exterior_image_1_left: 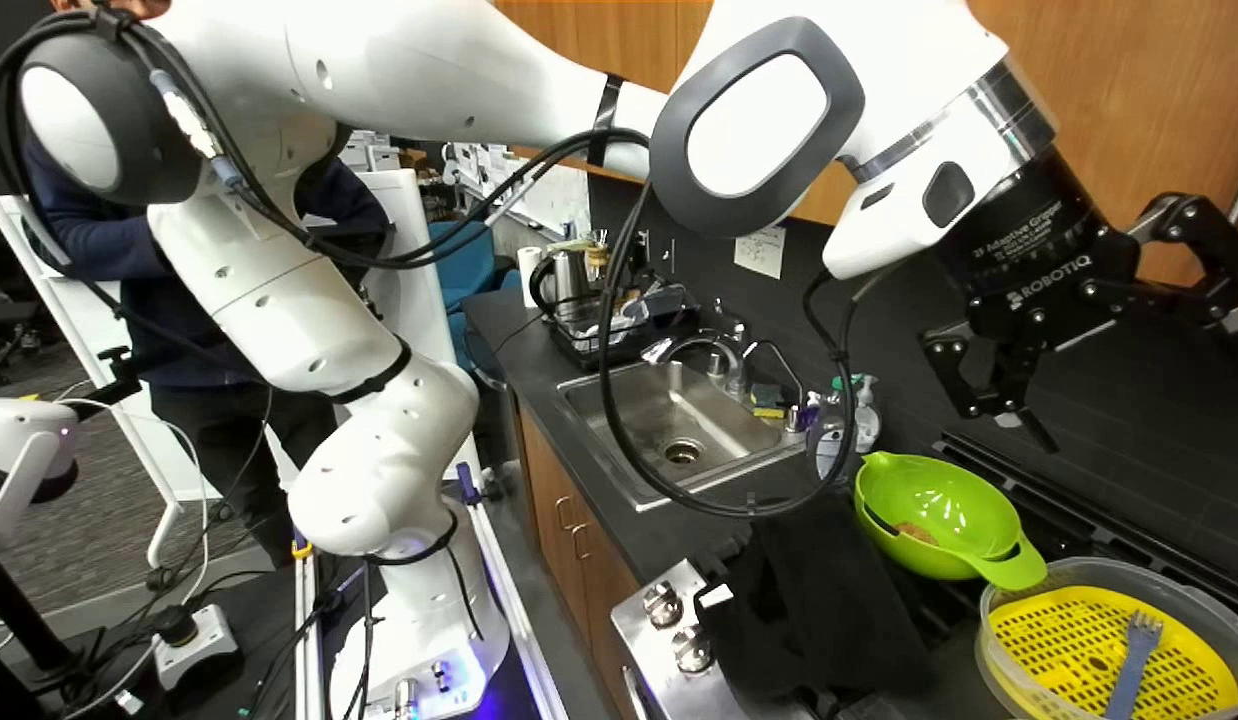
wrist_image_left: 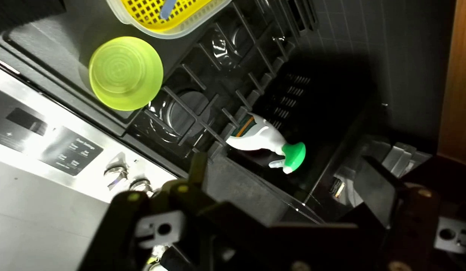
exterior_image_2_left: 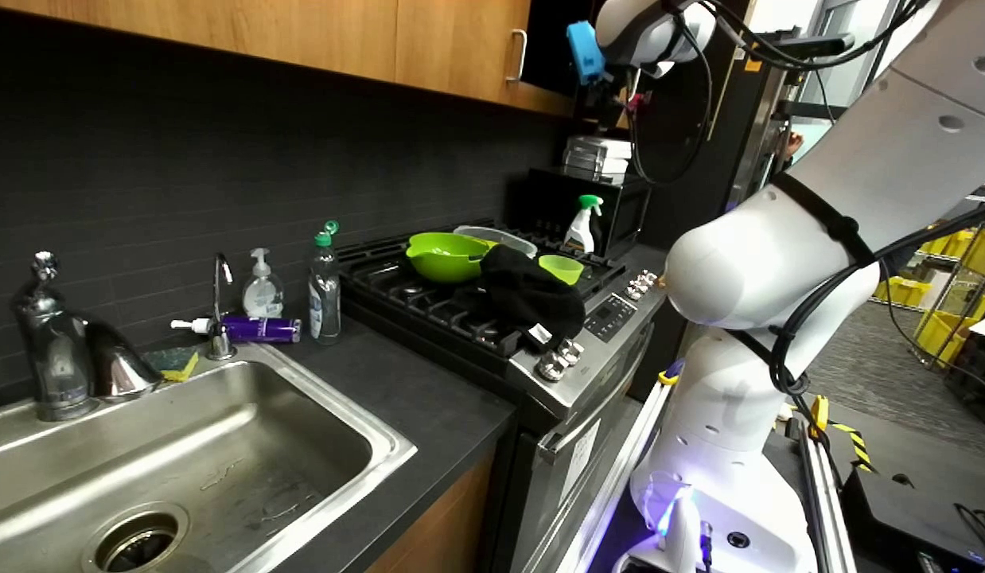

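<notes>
My gripper [exterior_image_1_left: 1144, 378] is open and empty, held in the air above the stove area. Its two fingers stand wide apart in the wrist view [wrist_image_left: 287, 182]. In the wrist view, a white spray bottle with a green head [wrist_image_left: 261, 137] stands beyond the fingers, by a black microwave. Clear plastic boxes [exterior_image_2_left: 596, 155] are stacked on the microwave, below the gripper in that exterior view. A small green bowl [wrist_image_left: 125, 73] sits on the stove. A clear tub [exterior_image_1_left: 991, 655] holds a yellow strainer [exterior_image_1_left: 1064, 615] and a blue fork [exterior_image_1_left: 1134, 660]. A larger green bowl [exterior_image_1_left: 944, 500] holds something brown.
A black cloth [exterior_image_2_left: 532, 294] hangs over the stove's front edge. The microwave [exterior_image_2_left: 552, 199] stands past the stove [exterior_image_2_left: 389, 270]. Wooden cabinets [exterior_image_2_left: 301, 36] hang above. Soap bottles [exterior_image_2_left: 325, 286] stand near the sink [exterior_image_2_left: 301, 477]. A person [exterior_image_1_left: 189, 300] stands behind the arm.
</notes>
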Tool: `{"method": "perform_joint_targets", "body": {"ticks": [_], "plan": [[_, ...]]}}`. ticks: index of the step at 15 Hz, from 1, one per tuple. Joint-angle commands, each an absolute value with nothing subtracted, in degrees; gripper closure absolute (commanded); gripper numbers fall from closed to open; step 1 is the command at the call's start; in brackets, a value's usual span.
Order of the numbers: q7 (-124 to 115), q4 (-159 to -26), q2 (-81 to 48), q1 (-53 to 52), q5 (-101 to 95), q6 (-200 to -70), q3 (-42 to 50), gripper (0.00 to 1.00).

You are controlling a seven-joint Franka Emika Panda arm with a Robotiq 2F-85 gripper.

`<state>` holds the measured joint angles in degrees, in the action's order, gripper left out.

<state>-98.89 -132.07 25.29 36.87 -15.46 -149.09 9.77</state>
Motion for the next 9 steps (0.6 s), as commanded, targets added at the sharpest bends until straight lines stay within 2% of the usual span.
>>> {"method": "perform_joint_targets", "body": {"ticks": [1, 9], "plan": [[-102.7, -128.2, 20.9, 40.7, -18.7, -154.0, 7.4, 0.00], [-106.7, -120.8, 15.4, 44.5, -23.5, -156.6, 6.1, 0.00]]}}
